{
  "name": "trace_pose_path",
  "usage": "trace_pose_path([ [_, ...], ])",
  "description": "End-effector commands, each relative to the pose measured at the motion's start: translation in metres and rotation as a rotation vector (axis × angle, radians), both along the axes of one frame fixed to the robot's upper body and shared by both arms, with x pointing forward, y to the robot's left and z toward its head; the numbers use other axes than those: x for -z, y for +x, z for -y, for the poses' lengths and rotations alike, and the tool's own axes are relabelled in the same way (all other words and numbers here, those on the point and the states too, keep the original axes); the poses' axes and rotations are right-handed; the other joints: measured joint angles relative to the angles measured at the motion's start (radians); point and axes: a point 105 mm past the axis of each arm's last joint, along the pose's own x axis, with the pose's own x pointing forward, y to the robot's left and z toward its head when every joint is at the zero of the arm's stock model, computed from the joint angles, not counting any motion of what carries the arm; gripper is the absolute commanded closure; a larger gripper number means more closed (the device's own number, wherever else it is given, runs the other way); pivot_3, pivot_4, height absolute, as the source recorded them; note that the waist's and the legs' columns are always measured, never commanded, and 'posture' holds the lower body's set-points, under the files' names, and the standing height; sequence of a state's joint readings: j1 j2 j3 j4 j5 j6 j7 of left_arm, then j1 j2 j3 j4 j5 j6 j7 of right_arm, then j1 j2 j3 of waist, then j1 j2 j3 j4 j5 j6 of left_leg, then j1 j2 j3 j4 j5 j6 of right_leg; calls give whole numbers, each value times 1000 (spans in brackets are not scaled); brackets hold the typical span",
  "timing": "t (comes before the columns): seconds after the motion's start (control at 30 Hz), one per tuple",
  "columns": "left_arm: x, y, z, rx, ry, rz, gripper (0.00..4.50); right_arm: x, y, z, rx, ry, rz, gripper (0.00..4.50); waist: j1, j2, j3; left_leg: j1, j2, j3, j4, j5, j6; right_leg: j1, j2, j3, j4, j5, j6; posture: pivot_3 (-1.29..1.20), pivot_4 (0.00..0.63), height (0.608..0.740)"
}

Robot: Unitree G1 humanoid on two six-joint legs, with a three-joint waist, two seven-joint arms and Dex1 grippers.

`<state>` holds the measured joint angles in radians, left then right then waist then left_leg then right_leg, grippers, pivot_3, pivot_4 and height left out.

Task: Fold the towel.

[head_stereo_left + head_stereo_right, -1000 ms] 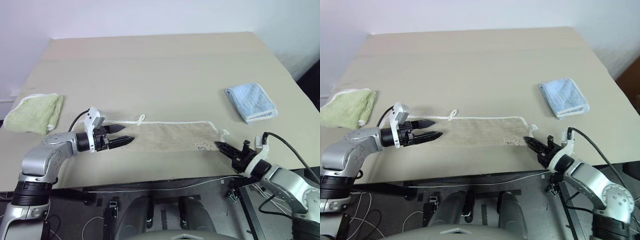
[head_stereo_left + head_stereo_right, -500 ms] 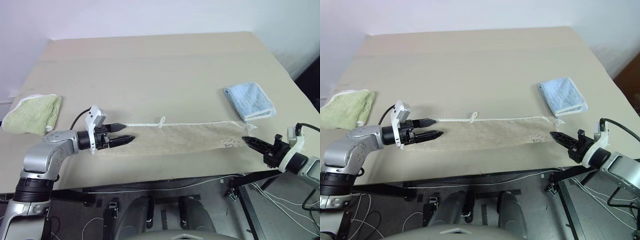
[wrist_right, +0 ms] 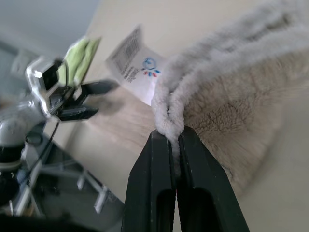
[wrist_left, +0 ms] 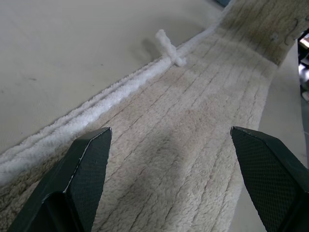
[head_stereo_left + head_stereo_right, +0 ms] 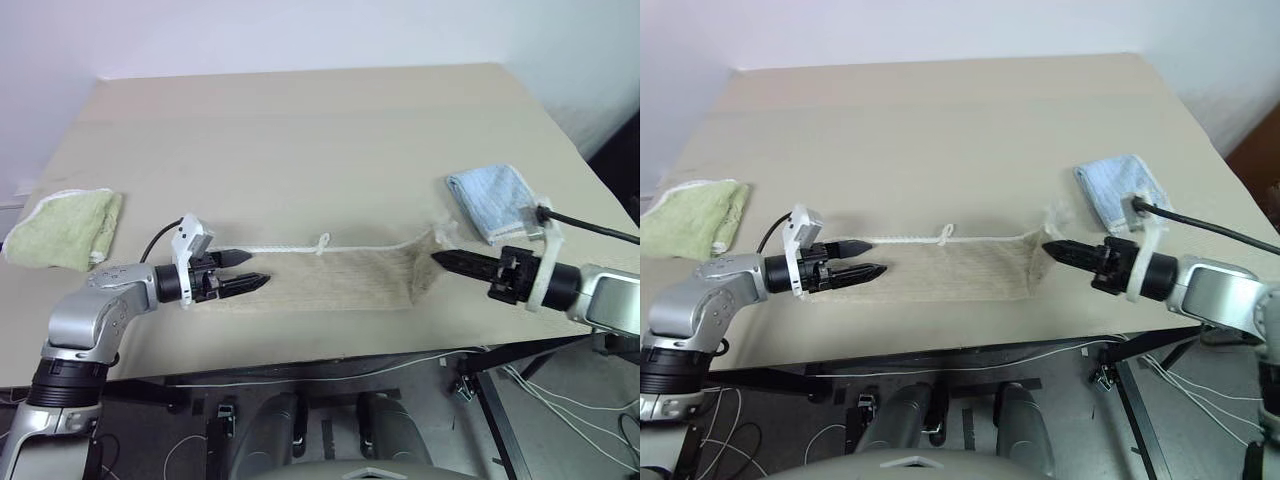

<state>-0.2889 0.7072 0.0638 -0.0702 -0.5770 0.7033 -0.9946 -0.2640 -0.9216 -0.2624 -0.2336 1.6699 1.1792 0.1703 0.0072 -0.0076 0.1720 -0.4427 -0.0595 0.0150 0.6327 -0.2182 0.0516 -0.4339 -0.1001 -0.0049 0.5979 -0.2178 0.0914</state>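
Observation:
A long beige towel [image 5: 340,275] lies stretched across the near part of the table [image 5: 300,130], with a white corded edge and a small loop on its far side. My left gripper [image 5: 258,268] is open over the towel's left end, and the pile [image 4: 193,135] shows between its fingers [image 4: 82,179]. My right gripper [image 5: 437,258] is shut on the towel's right end. That end is lifted off the table and curls back. The pinched hem [image 3: 169,116] and a white care label [image 3: 133,63] show in the right wrist view.
A folded green cloth [image 5: 65,225] lies at the table's left edge. A folded blue cloth [image 5: 497,203] lies just behind my right gripper. The table's front edge runs close below the towel, with cables under it.
My right gripper first pulled the towel's right end outward, then rose and swung back inward with it, lifting that end and shortening the flat part. The left gripper stayed put.

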Motion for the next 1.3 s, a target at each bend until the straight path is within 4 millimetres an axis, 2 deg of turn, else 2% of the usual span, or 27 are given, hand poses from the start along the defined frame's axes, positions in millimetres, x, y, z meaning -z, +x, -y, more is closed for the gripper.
trace_pose_path([
  [0.03, -11, 0, 1, 5, 7, 60, 369, 3, -4, -24, -106, -13, 17, 4452, 2, 0, 0, 0, 0, 0, 0, 0, 0, 0, 0, 0, 0, 0, 0, 0, 150, 740],
  [0.17, -16, 2, -4, -6, 22, 78, 369, 14, -4, -53, -207, -38, 11, 4452, 3, 0, 0, -1, 0, 0, 0, 0, 0, -1, 0, 0, 0, 0, 0, 0, 150, 740],
  [0.37, -16, 2, -5, -10, 29, 82, 369, 32, -2, -75, -252, -93, 6, 4452, 3, 0, 0, -1, 0, 1, 0, -1, -1, -1, 0, 0, 0, 0, 0, 0, 150, 740],
  [0.57, -18, 3, -5, -11, 26, 90, 369, 36, -6, -90, -302, -96, 21, 4452, 2, 0, 0, -1, 0, 1, 0, -1, -1, -2, 0, 0, 1, 1, 0, 0, 150, 740],
  [0.67, -23, 2, -5, 2, -11, 94, 369, 36, -5, -92, -304, -90, 20, 3748, 2, 0, 0, -1, 0, 1, 0, -1, -1, -2, 0, 0, 1, 1, 0, 0, 150, 740],
  [0.83, -30, 5, -4, -2, -22, 131, 369, 23, -7, -95, -330, -34, 54, 2079, 3, 0, 0, -1, 0, 1, 0, -1, -2, -2, 0, 0, 2, 1, 0, 0, 150, 740],
  [0.93, -46, 6, 3, 17, -94, 157, 369, 21, -6, -84, -314, -45, 72, 1042, 4, 0, 0, -1, 0, 1, 0, -1, -2, -2, 0, 0, 2, 1, 0, 0, 150, 740],
  [1.03, -59, 8, 11, 37, -137, 187, 369, 2, 2, -69, -243, -7, 188, 69, 5, -1, 0, -1, 0, 2, 0, -1, -1, -2, 0, 0, 1, 1, 0, 0, 150, 740],
  [1.1, -66, 10, 22, 64, -176, 207, 369, -6, 9, -61, -190, -18, 294, 69, 5, -1, 0, 0, 0, 2, 1, 0, -1, -1, 0, 0, 1, 1, 1, 0, 150, 740],
  [1.17, -70, 11, 37, 99, -212, 213, 369, -4, 16, -54, -133, -47, 365, 522, 5, -1, -1, 0, 0, 2, 1, 0, -1, 0, 1, 0, 2, 2, 2, 0, 150, 740],
  [1.27, -60, 9, 60, 178, -195, 237, 987, 4, 30, -48, -43, -49, 397, 1601, 3, -1, -1, 0, 0, 2, 2, 0, 0, 0, 1, 0, 2, 4, 6, 0, 150, 740],
  [1.3, -56, 9, 66, 194, -188, 245, 1319, 6, 33, -48, -28, -47, 407, 1992, 2, -1, -1, 1, 0, 3, 3, 0, 0, 0, 1, 1, 2, 5, 7, 0, 150, 740],
])
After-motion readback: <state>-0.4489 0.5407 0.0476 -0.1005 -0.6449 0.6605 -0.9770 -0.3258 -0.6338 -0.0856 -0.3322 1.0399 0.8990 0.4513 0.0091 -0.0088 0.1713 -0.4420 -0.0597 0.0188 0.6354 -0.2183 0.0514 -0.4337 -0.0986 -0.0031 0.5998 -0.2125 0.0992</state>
